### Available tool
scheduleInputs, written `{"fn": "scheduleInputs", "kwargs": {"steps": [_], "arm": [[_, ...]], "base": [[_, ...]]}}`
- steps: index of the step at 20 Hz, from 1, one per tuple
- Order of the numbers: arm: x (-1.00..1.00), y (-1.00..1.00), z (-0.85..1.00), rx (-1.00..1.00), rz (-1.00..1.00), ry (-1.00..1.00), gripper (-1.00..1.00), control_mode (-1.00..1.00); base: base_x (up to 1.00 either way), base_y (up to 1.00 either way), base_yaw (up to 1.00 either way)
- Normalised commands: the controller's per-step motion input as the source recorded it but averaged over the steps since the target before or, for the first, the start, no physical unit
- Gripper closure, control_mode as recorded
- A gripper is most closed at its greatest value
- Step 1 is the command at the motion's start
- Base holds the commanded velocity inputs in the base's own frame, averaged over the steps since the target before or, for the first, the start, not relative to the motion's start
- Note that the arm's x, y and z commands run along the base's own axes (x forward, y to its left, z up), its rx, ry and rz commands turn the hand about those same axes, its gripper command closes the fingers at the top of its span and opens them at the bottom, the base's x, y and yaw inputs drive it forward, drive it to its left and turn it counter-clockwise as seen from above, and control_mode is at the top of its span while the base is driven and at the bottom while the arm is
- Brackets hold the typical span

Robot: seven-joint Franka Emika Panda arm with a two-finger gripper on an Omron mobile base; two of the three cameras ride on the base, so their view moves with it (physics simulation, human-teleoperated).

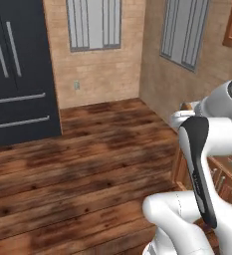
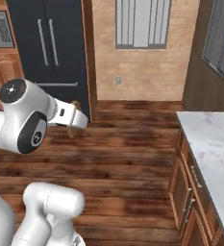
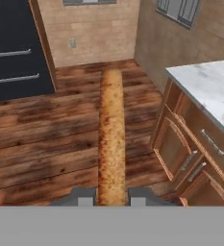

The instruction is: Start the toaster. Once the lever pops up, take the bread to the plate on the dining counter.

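The bread (image 3: 112,134) is a light-brown slice seen edge-on in the hand view, running up from between the fingertips (image 3: 82,196). My gripper (image 3: 112,194) is shut on its near end and holds it above the wooden floor. From the right base view a small brown piece of the bread (image 2: 74,129) pokes out beyond the hand, at the gripper (image 2: 76,122). A sliver of the bread (image 1: 187,106) also tops the hand in the left base view. The toaster, its lever and the plate are out of view.
A marble-topped counter (image 3: 209,86) (image 2: 205,139) with brown cabinet doors stands to the right; I cannot tell if it is the dining counter. A black fridge (image 1: 23,74) (image 2: 51,48) stands at the far left. Open wooden floor (image 1: 87,159) lies between them.
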Motion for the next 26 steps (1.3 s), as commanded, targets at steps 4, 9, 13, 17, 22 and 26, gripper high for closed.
{"fn": "scheduleInputs", "kwargs": {"steps": [4,9,13,17,22,26], "arm": [[0.00,0.00,0.00,0.00,0.00,0.00,1.00,1.00],[0.00,0.00,0.00,0.00,0.00,0.00,1.00,1.00],[0.00,0.00,0.00,0.00,0.00,0.00,1.00,1.00],[0.00,0.00,0.00,0.00,0.00,0.00,1.00,1.00],[0.00,0.00,0.00,0.00,0.00,0.00,1.00,1.00],[0.00,0.00,0.00,0.00,0.00,0.00,1.00,1.00]], "base": [[0.00,0.30,0.46],[0.00,0.33,0.45],[0.17,0.24,0.41],[0.26,0.05,0.28],[0.22,0.00,0.23],[0.49,0.09,0.35]]}}
